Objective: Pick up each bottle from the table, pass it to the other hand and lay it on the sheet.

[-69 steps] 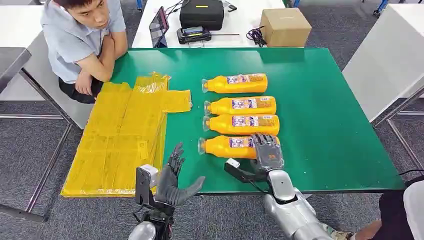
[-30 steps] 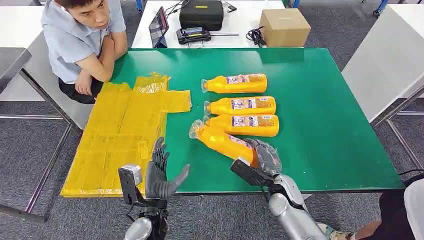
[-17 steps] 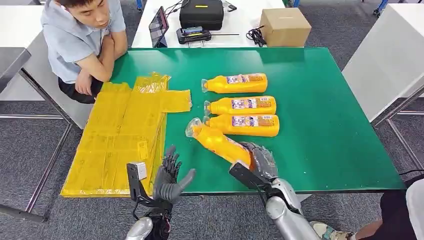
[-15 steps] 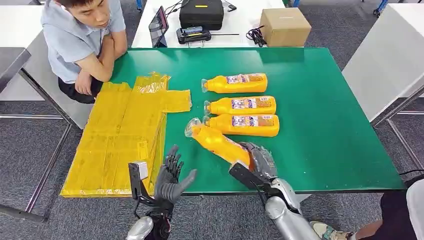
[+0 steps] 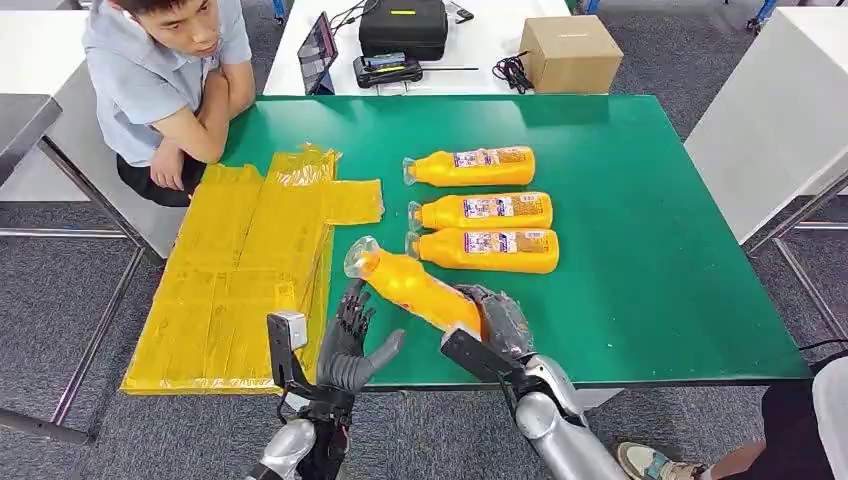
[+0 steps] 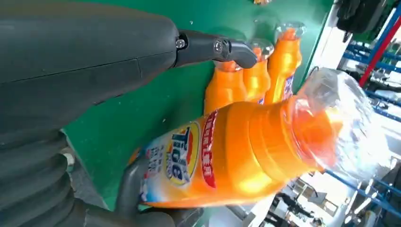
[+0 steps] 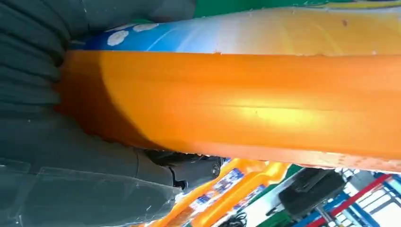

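Observation:
My right hand (image 5: 497, 322) grips an orange bottle (image 5: 412, 285) by its base and holds it above the green table (image 5: 650, 250), its clear cap pointing toward the yellow sheet (image 5: 240, 265). My left hand (image 5: 350, 343) is open just below the bottle's neck, fingers spread, not touching it. The left wrist view shows the held bottle (image 6: 236, 156) close ahead, and it fills the right wrist view (image 7: 246, 99). Three more orange bottles (image 5: 480, 208) lie in a row on the table behind.
A person (image 5: 165, 70) sits at the table's far left corner, arms resting by the sheet. A white table behind carries a black case (image 5: 403, 27), a tablet (image 5: 318, 48) and a cardboard box (image 5: 570, 52). Another white table (image 5: 780, 120) stands at right.
My right hand has lifted the nearest bottle off the table and swung it left toward my left hand. My left hand has barely moved and is now under the bottle's neck.

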`<act>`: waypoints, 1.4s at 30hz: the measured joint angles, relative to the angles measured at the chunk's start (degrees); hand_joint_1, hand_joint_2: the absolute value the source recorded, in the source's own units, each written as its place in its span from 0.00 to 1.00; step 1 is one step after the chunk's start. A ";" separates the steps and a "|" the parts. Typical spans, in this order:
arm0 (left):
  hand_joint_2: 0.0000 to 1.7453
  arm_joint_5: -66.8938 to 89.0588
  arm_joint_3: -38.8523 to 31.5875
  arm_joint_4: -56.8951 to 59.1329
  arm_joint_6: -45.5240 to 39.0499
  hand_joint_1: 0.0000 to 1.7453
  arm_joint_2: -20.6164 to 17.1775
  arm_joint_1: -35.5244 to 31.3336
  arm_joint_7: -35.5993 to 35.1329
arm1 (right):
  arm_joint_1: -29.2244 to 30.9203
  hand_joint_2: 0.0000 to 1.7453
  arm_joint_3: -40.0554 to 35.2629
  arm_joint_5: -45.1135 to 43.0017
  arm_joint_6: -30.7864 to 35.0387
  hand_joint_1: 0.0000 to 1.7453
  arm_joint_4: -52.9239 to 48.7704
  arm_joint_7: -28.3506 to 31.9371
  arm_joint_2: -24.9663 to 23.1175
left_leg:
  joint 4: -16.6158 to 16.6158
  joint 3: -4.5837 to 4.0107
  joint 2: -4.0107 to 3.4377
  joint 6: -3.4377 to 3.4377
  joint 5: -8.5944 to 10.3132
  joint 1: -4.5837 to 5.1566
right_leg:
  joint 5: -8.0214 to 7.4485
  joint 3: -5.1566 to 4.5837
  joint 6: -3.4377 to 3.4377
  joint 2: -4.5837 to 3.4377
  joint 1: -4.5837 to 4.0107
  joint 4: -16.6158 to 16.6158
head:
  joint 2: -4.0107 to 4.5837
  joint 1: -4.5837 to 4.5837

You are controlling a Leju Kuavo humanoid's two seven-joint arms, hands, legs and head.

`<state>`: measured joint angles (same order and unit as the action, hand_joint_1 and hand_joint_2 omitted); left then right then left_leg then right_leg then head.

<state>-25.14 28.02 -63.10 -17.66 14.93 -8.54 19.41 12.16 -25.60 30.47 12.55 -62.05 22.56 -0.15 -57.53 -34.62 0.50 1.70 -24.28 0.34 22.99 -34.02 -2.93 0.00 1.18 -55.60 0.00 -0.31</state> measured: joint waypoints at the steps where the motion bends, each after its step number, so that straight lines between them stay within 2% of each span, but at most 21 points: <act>1: 1.00 -0.50 0.00 0.67 -0.17 0.00 0.13 -0.47 -0.08 | 0.23 1.00 -0.37 -0.04 0.00 0.80 0.00 0.00 -0.20 | 0.00 0.00 0.00 0.00 0.00 0.00 | 0.00 0.00 0.00 0.00 0.00 0.00 | 0.00 0.04; 4: 1.00 -1.48 -0.02 2.70 -1.15 0.00 0.54 -1.63 -0.22 | 0.85 1.00 -1.24 -0.15 0.11 0.80 0.06 0.00 -0.59 | 0.00 0.00 0.01 0.00 0.01 0.00 | 0.00 0.00 0.00 0.00 0.00 0.00 | 0.00 0.02; 5: 1.00 -1.79 -0.02 3.51 -1.55 0.00 0.68 -2.12 -0.24 | 1.06 1.00 -1.51 -0.15 0.13 0.83 0.15 0.04 -0.76 | 0.00 0.00 0.01 0.00 0.01 0.00 | 0.00 0.00 0.00 0.00 0.00 0.00 | 0.00 0.04; 14: 1.00 -4.52 -0.57 10.36 -1.55 0.00 1.90 -5.62 -0.48 | 2.69 1.00 -4.17 1.05 1.94 0.81 0.37 -0.41 -1.86 | -0.01 -0.03 0.01 0.00 0.01 0.00 | 0.00 -0.03 0.00 0.00 0.00 0.00 | 0.00 0.00; 18: 1.00 -4.37 -0.59 11.41 -2.01 0.00 2.10 -6.40 -0.11 | 3.42 1.00 -5.16 1.92 2.95 0.78 0.94 -1.01 -2.08 | -0.01 -0.04 0.01 0.00 0.01 0.00 | 0.00 -0.04 0.00 0.00 0.00 0.00 | 0.00 0.00; 22: 1.00 -4.02 -0.59 11.36 -2.21 0.00 2.12 -6.48 0.48 | 3.57 1.00 -5.62 2.10 3.39 0.66 1.60 -1.18 -2.25 | -0.01 -0.04 0.01 0.00 0.01 0.00 | 0.00 -0.04 0.00 0.00 0.00 0.00 | 0.00 0.02; 25: 1.00 -3.43 -0.59 10.60 -2.54 0.00 2.12 -6.34 0.61 | 3.57 1.00 -5.97 2.10 3.67 0.72 2.08 -1.38 -2.27 | -0.01 -0.04 0.01 0.00 0.01 0.00 | 0.00 -0.04 0.00 0.00 0.00 0.00 | 0.00 0.04; 28: 1.00 -2.44 -0.50 9.24 -2.69 0.00 2.12 -5.78 0.59 | 3.55 1.00 -6.07 2.30 4.33 0.70 2.43 -1.57 -2.27 | -0.01 -0.04 0.01 0.00 0.01 0.00 | 0.00 -0.05 0.00 0.00 0.00 0.00 | 0.00 0.02; 31: 1.00 -2.10 -0.24 7.37 -1.99 0.00 2.10 -4.90 -0.11 | 3.39 1.00 -6.08 2.51 4.61 0.75 2.86 -1.66 -2.16 | -0.01 -0.05 0.01 0.00 0.00 0.00 | 0.00 -0.06 0.00 0.00 0.00 0.00 | 0.00 0.02; 34: 1.00 -1.99 0.57 5.42 -1.49 0.00 2.08 -4.16 -0.72 | 2.95 1.00 -6.14 2.62 4.66 0.73 3.26 -1.64 -1.97 | -0.01 -0.07 0.02 0.00 0.00 0.00 | 0.00 -0.06 0.00 0.00 0.01 0.00 | 0.00 0.02; 42: 1.00 -2.23 1.03 3.49 -1.07 0.00 2.03 -3.43 -1.66 | 2.91 1.00 -6.14 4.04 5.22 0.75 3.93 -1.64 -1.99 | -0.01 -0.07 0.01 0.00 0.00 0.00 | 0.00 -0.07 0.00 0.00 0.00 0.00 | 0.00 0.02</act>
<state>-27.37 29.05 -59.60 -18.73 16.96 -11.97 17.75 15.07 -31.74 34.51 17.77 -58.12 20.92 -2.14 -57.54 -34.69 0.51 1.70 -24.28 0.34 22.99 -34.08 -2.93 0.01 1.18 -55.60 0.00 -0.28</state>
